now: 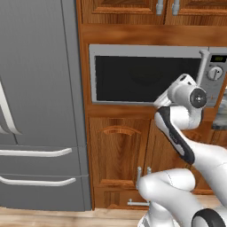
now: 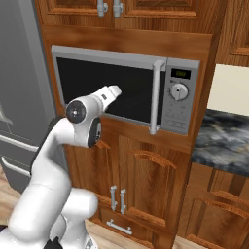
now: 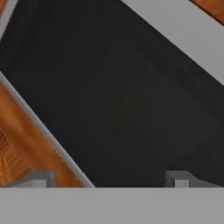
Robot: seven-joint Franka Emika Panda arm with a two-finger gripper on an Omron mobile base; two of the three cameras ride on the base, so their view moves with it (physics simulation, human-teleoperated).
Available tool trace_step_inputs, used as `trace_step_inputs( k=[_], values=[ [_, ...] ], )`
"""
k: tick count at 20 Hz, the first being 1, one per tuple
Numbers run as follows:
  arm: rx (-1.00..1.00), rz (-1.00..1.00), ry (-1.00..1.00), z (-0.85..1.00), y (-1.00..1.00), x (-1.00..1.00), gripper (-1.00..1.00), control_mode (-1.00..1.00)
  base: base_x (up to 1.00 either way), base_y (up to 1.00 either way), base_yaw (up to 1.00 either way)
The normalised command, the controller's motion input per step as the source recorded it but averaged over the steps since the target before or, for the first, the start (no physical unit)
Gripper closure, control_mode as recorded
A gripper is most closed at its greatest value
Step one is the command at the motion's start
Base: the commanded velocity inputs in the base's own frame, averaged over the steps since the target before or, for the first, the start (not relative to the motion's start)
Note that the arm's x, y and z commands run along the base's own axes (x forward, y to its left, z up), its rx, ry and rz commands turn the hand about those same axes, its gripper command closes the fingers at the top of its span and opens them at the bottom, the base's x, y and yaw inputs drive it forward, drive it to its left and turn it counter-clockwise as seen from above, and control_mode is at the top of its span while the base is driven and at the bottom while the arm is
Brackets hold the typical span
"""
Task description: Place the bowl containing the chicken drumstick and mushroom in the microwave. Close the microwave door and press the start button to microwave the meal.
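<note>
Door shut on the microwave, set in the wooden cabinetry just right of the grey fridge. The microwave door shows a dark window, its bar handle standing upright at three o'clock of the glass, control panel beyond. The gripper faces the window close up, fingertips spread wide apart, holding nothing.
</note>
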Motion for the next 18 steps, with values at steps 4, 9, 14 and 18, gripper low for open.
trace_step_inputs(
  k=[4,9,14,18],
  values=[
    [0.02,0.19,0.02,0.42,-0.57,-0.89,-1.00,-1.00,0.00,0.00,0.00],
    [0.28,-0.03,0.00,0.08,-0.70,-0.64,-1.00,-1.00,0.00,0.00,0.00],
    [0.54,-0.41,-0.16,0.02,-0.42,-0.43,-1.00,-1.00,0.00,0.00,0.00],
    [0.51,-0.42,-0.10,0.01,-0.51,-0.19,-1.00,-1.00,0.00,0.00,0.00]
  ],
)
